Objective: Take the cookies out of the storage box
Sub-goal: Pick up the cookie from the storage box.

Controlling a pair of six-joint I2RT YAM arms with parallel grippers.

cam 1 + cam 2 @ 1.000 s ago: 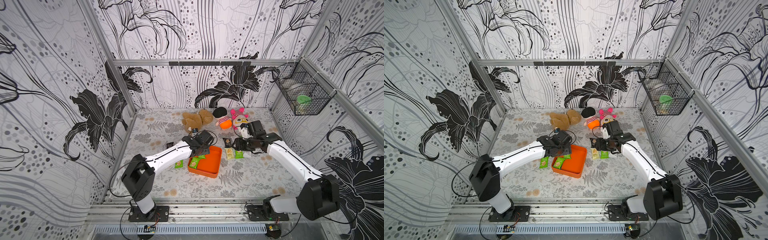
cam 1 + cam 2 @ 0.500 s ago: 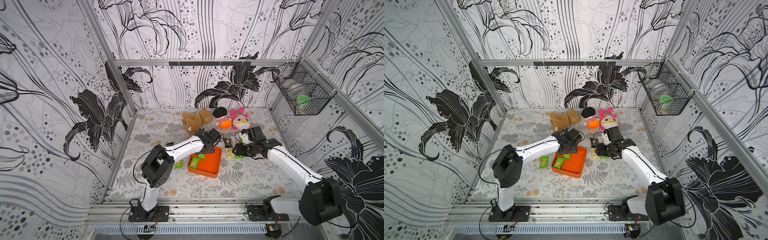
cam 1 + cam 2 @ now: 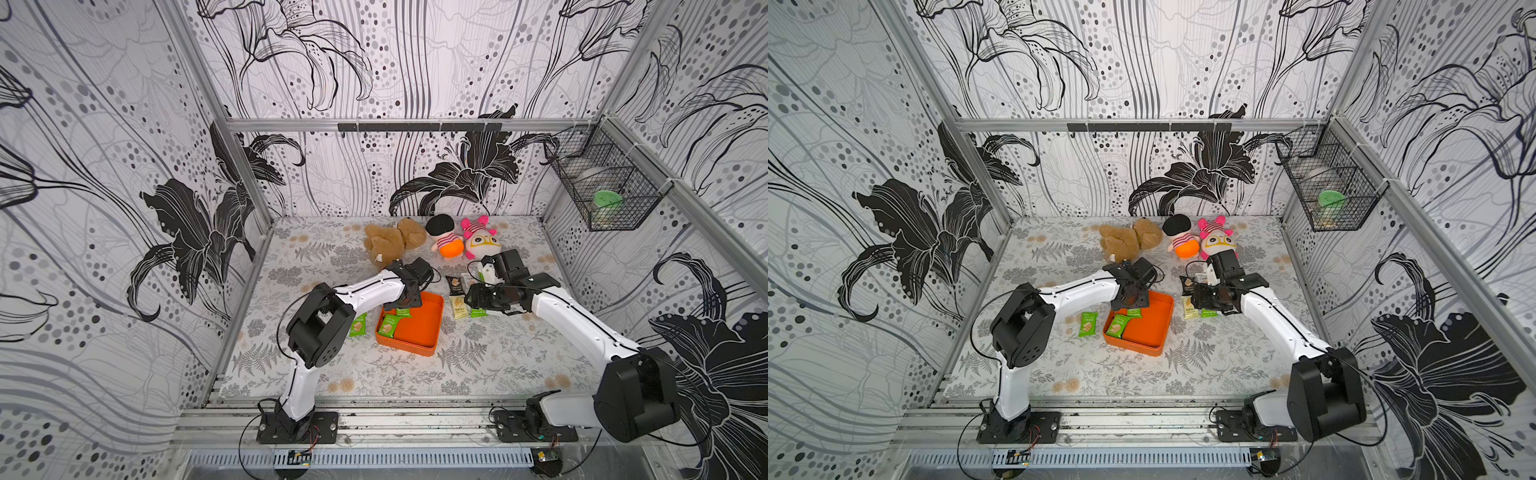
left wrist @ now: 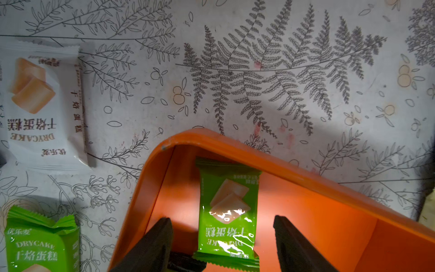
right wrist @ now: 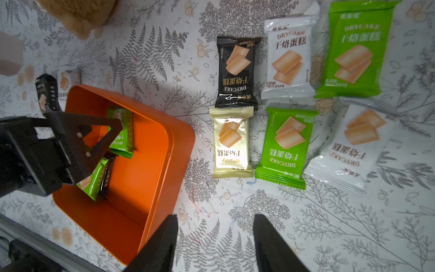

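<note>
The orange storage box (image 3: pixel 419 332) (image 3: pixel 1152 332) (image 4: pixel 282 162) (image 5: pixel 141 176) sits mid-table. In it lie two green cookies (image 3: pixel 388 325) (image 5: pixel 93 179) with a black one (image 5: pixel 107 176) under the nearer. My left gripper (image 4: pixel 222 221) (image 3: pixel 405 301) is open inside the box's far left corner, its fingers (image 4: pixel 162 233) either side of a green packet (image 4: pixel 227 207) without touching it. My right gripper (image 5: pixel 215 217) (image 3: pixel 471 297) is open and empty over the table beside the box's right wall. Several black, white, cream and green cookies (image 5: pixel 284 146) (image 3: pixel 459 307) lie right of the box.
A green packet (image 3: pixel 358 325) (image 4: pixel 40 242) lies left of the box, and a white one (image 4: pixel 42 106) behind it. A brown plush (image 3: pixel 395 241) and two dolls (image 3: pixel 446 241) sit at the back. A black wire basket (image 3: pixel 602 187) hangs on the right wall.
The left arm has folded, its elbow swinging up and toward the box, while its gripper stays over the box's far left corner. The right gripper has barely moved.
</note>
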